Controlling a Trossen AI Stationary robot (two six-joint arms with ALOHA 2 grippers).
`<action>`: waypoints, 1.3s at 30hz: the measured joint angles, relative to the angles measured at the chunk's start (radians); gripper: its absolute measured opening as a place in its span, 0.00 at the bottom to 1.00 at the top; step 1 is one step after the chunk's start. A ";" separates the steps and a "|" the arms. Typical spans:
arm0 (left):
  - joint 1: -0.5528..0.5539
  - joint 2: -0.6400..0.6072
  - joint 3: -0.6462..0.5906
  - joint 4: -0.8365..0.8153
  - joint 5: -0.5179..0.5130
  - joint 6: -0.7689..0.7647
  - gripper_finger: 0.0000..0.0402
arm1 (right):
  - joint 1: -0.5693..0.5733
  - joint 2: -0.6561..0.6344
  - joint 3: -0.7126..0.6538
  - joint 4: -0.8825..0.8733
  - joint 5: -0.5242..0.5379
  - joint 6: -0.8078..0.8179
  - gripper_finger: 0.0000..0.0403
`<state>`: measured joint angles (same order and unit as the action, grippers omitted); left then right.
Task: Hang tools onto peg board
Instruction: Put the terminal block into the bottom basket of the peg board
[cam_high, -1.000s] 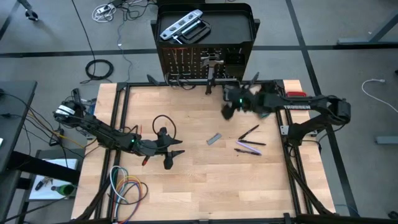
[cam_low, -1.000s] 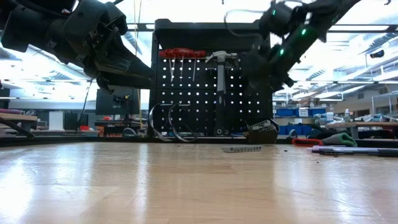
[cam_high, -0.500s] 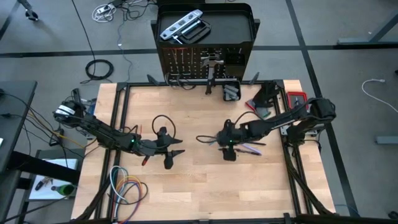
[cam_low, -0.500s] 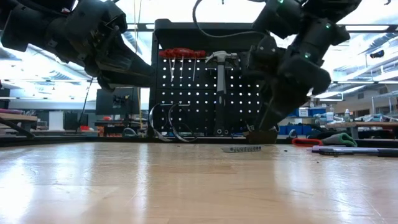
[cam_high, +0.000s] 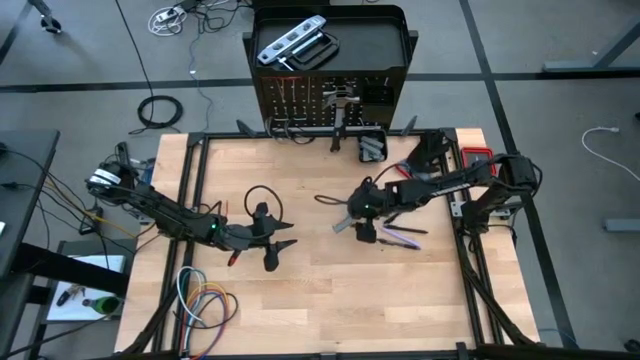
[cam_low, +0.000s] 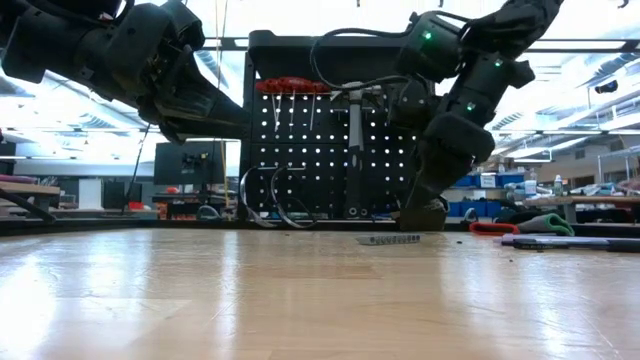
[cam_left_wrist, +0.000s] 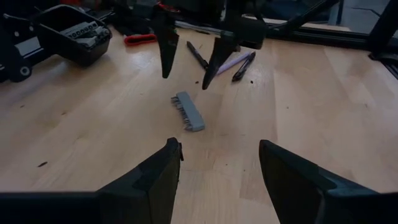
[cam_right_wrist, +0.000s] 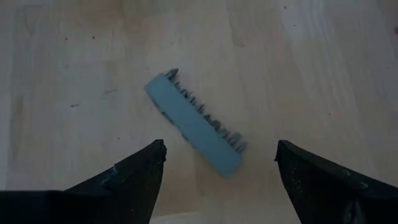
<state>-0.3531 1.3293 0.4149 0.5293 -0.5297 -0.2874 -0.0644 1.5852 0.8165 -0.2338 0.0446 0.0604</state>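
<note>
Bit holder first: a small grey plastic bar (cam_right_wrist: 194, 121) with a row of short metal bits along one long edge lies flat on the light wooden counter (cam_high: 320, 310), near the middle and a little right, well in front of the black perforated metal peg board (cam_high: 320, 100) that stands at the far edge. The right gripper (cam_high: 352, 222) hangs directly above it with its fingers (cam_right_wrist: 134, 180) spread wide, one on each side of the bar and not touching it. I judge the bar light and rigid, with smooth plastic faces that could slide on the wood, and the protruding bits look like a poor surface to pinch. The safest hold is probably across its two long flat sides near the middle; since it lies at a slant between the fingers, the wrist may need turning to square up. Dark thin pen-like tools (cam_high: 400, 236) lie just to its right, close enough to be nudged. The left gripper (cam_high: 272, 240) waits low over the counter on the left, its fingers (cam_left_wrist: 152, 186) also apart and empty.
</note>
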 joint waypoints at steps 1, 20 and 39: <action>0.000 0.000 0.000 0.000 0.000 0.004 0.54 | -0.005 0.000 0.000 0.004 -0.004 -0.006 0.77; 0.042 0.000 0.000 0.001 0.002 0.022 0.54 | -0.031 0.255 0.194 -0.170 -0.091 -0.046 0.75; 0.039 0.000 0.001 -0.027 0.042 -0.016 0.54 | -0.008 0.157 0.206 -0.334 0.075 -0.090 0.27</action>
<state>-0.3145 1.3289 0.4156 0.5019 -0.4882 -0.3030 -0.0724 1.7427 1.0228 -0.5682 0.1197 -0.0300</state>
